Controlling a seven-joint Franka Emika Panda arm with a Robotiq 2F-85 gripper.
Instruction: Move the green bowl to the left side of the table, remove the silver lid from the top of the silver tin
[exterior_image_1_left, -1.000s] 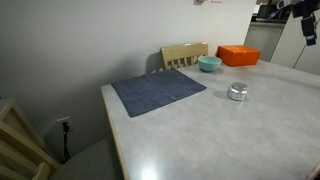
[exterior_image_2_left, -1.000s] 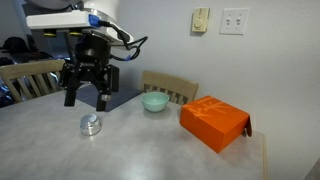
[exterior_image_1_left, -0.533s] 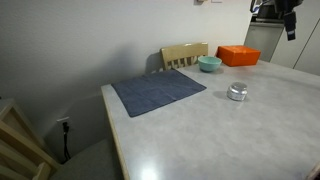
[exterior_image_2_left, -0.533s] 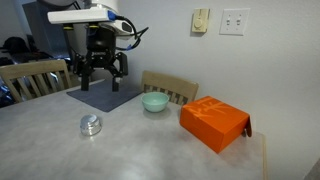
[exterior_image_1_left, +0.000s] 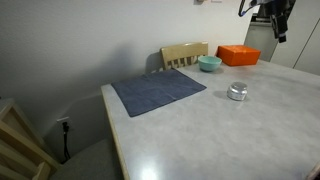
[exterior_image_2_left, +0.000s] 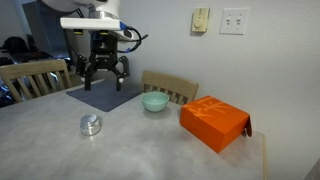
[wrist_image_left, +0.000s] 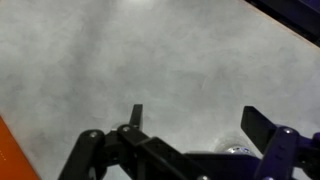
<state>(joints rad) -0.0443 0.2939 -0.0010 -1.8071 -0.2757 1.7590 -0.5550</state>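
Note:
The green bowl (exterior_image_1_left: 209, 63) (exterior_image_2_left: 154, 102) sits on the grey table (exterior_image_1_left: 220, 130) (exterior_image_2_left: 140, 150) near the far edge, by the orange box. The silver tin (exterior_image_1_left: 237, 93) (exterior_image_2_left: 91, 125) stands on the bare table with its silver lid (exterior_image_1_left: 237, 87) (exterior_image_2_left: 91, 119) on top. My gripper (exterior_image_2_left: 103, 75) (exterior_image_1_left: 279, 33) hangs open and empty well above the table, apart from both. In the wrist view the open fingers (wrist_image_left: 195, 118) frame bare tabletop, and a bit of the tin (wrist_image_left: 236, 150) shows at the bottom edge.
A dark blue-grey cloth mat (exterior_image_1_left: 157, 91) (exterior_image_2_left: 105, 96) lies on the table. An orange box (exterior_image_1_left: 238, 55) (exterior_image_2_left: 213, 122) stands by the bowl. Wooden chairs (exterior_image_1_left: 184, 54) (exterior_image_2_left: 168, 87) stand at the table's edge.
My gripper has shifted away from above the tin, toward the mat side in one exterior view. The bowl, tin and lid have not moved.

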